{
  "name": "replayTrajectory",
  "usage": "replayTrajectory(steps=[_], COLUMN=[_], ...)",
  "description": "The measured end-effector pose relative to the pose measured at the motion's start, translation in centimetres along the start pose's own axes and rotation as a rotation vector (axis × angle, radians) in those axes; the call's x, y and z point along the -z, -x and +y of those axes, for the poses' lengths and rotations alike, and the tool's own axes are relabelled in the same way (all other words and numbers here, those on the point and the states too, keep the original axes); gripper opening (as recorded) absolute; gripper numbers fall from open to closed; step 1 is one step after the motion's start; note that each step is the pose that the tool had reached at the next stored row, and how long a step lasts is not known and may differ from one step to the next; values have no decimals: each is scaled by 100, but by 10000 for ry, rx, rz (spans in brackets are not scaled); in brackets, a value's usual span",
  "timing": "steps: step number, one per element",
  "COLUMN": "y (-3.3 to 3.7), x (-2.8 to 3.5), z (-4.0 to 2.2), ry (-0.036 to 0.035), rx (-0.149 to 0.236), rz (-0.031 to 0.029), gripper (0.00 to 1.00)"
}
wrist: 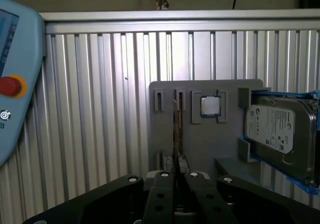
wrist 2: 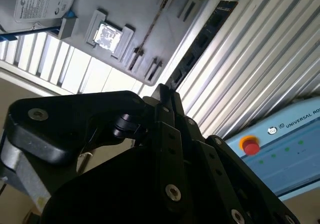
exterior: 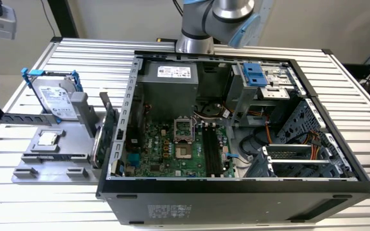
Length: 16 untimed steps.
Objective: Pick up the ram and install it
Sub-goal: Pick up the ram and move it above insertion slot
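**Ram clamped in the claw, clear of the table**

The claw [wrist: 176, 173] is seen with its fingers drawn almost together. A thin dark stick with black chips, taken to be the ram [wrist 2: 200, 39], juts out from between the fingertips. In the first wrist view it is met edge-on, as a fine line. It is held apart from the table [exterior: 44, 202], and the grey holder tray [wrist: 210, 144] with the hard drive [wrist: 280, 129] is seen beyond it.

The step in hand is judged to be the carry toward the open computer case [exterior: 236, 204]. For this to be done well, a firm but not crushing grip is wanted, since only a narrow part of the board appears to be pinched. The stick is best held level and turned parallel to the memory slots [exterior: 212, 147] on the motherboard [exterior: 165, 149]. The case walls and the loose cables [exterior: 262, 139] should be given a wide berth, because a knock could twist the board in the fingers.
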<state>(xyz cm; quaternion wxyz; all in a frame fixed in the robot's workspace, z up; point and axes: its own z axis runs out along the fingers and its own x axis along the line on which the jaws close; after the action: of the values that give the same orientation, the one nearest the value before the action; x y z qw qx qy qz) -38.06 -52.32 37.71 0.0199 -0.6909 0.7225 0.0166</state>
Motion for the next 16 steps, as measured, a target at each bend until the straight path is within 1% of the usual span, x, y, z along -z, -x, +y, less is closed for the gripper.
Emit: replayTrajectory(steps=[10,16], y=[7,9], x=[133,180], z=[0,-1], ry=[-1,0], rx=[0,0], rz=[0,0], gripper=[0,0])
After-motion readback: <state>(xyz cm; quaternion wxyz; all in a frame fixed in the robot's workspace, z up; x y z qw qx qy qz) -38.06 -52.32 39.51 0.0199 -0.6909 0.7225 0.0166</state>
